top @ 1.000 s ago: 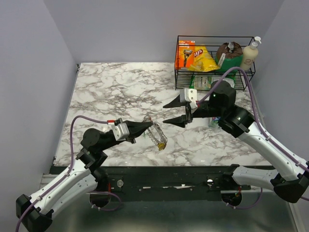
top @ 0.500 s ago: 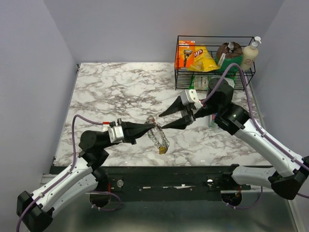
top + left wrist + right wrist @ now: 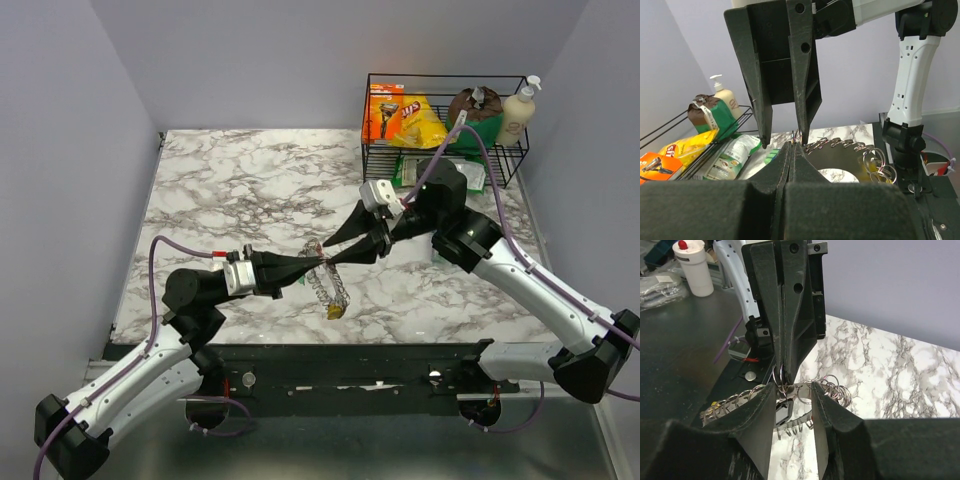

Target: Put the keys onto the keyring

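The left hand (image 3: 316, 262) is clamped on the upper end of the keyring (image 3: 328, 285). The keyring slants down from that hand over the bench (image 3: 220, 190), its yellow-gold piece (image 3: 336, 311) at the far, low end. The right hand (image 3: 329, 253) has its fingers apart, one on each side of the left hand's tip.

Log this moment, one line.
left gripper: shut on keyring | right gripper: open, tips either side of keyring at left's tips | right grasp: not yet closed
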Controlling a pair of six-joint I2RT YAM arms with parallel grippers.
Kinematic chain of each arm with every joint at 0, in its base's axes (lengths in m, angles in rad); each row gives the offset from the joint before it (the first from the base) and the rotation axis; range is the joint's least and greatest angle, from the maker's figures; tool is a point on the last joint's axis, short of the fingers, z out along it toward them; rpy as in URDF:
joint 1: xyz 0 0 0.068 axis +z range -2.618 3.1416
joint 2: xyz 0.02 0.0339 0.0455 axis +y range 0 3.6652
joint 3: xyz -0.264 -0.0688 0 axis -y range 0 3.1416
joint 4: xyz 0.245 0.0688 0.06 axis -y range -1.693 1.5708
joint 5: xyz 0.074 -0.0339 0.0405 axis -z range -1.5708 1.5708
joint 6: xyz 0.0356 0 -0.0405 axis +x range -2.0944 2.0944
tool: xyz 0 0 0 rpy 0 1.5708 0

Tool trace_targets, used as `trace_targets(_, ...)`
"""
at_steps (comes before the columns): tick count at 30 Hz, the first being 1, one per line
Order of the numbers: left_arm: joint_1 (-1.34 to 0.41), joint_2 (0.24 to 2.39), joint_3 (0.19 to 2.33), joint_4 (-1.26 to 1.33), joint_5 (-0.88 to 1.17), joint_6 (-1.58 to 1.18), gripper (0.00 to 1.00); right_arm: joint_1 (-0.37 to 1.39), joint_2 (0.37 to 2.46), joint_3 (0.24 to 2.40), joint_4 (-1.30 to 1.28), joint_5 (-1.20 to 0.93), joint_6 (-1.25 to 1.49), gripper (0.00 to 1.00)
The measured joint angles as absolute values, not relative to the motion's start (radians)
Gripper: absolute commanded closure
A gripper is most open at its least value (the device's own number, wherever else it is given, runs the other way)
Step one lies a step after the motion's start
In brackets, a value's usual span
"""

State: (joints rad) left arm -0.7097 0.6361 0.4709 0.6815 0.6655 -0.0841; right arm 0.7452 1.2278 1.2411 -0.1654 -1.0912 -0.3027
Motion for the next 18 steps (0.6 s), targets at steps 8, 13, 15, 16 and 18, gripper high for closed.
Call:
trace_targets(8,-0.709,0.645,0.482,0.68,0.673,-0.093,1.0,0.747,1.24,1.253,-0.168,-1.115,-0.279,0.94)
trace_targets(13,-0.709,0.645,0.493,0.67,0.674,-0.095,1.0,0.747,1.242,1.261,-0.166,-1.121,-0.279,0.99)
trace_targets(15,-0.709,0.645,0.502,0.651,0.674,-0.094,1.0,0.747,1.242,1.261,-0.166,-1.121,-0.279,0.99)
trace_targets(16,-0.709,0.645,0.509,0.636,0.675,-0.089,1.0,0.747,1.242,1.262,-0.166,-1.121,-0.279,1.0)
trace_targets(18,-0.709,0.643,0.526,0.593,0.674,-0.075,0.93,0.747,1.242,1.265,-0.167,-1.121,-0.279,0.99)
